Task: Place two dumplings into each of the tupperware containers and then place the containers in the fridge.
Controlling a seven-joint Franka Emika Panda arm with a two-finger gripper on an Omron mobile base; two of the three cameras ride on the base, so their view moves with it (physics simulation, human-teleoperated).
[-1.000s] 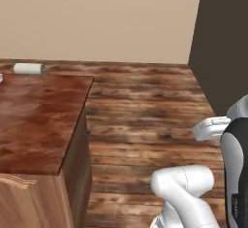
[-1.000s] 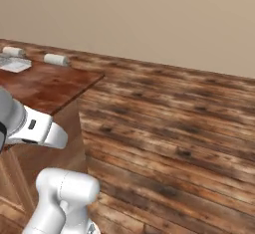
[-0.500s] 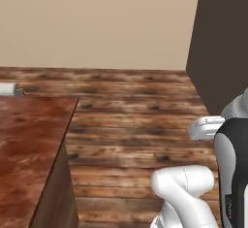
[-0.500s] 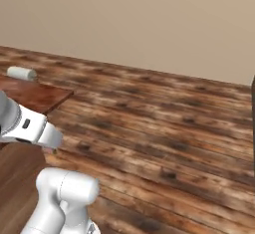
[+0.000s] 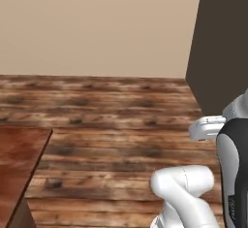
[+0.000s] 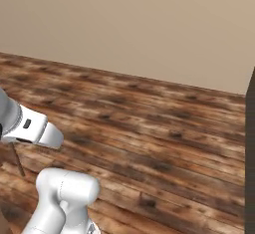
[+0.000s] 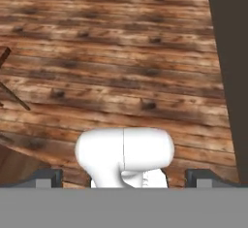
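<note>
One task item before us, the fridge [image 5: 220, 47], a dark slab at the right edge of the left base and hand views, right of our jaws, which stand fully open and empty, the brown surface [image 5: 17, 159] lower left.

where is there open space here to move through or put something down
The wooden floor lies bare from the beige wall to the dark tall unit on the right. The brown table corner at lower left also looks bare. Nothing looks crowded.
</note>
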